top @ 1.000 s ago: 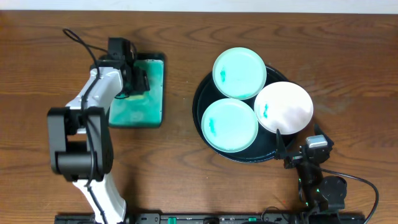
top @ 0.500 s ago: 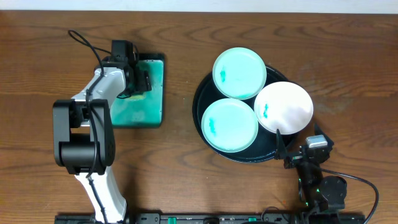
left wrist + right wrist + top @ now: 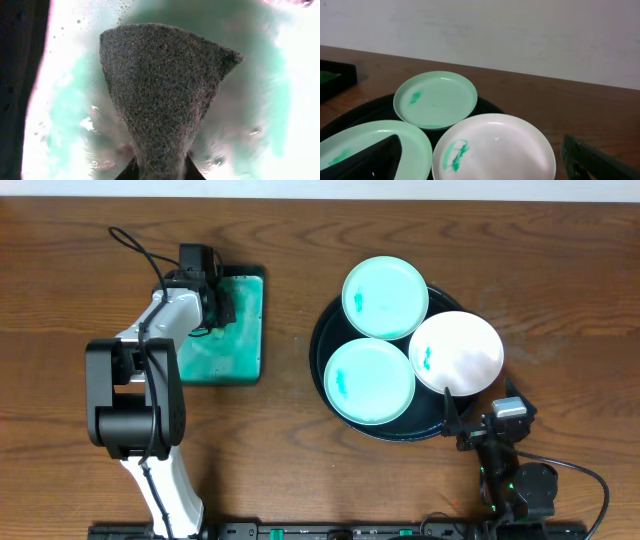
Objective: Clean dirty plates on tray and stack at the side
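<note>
Three dirty plates lie on the round black tray (image 3: 327,385): a mint plate (image 3: 385,297) at the back, a mint plate (image 3: 369,380) at the front left and a white plate (image 3: 456,352) at the right, each with a teal smear. My right gripper (image 3: 478,414) hangs open just in front of the white plate (image 3: 495,150), its fingers (image 3: 375,160) wide apart. My left gripper (image 3: 222,305) is down in the rectangular teal tray, shut on a grey sponge (image 3: 165,85) that fans out from between its fingertips.
The rectangular teal tray (image 3: 240,355) at the left holds foamy, soapy water (image 3: 60,115). Bare wooden table (image 3: 290,460) lies between the two trays and in front of them. A dark tray corner (image 3: 335,75) shows far left in the right wrist view.
My left gripper has closed on the sponge in the teal tray, after the left arm shifted slightly. The right arm and the plates have not moved.
</note>
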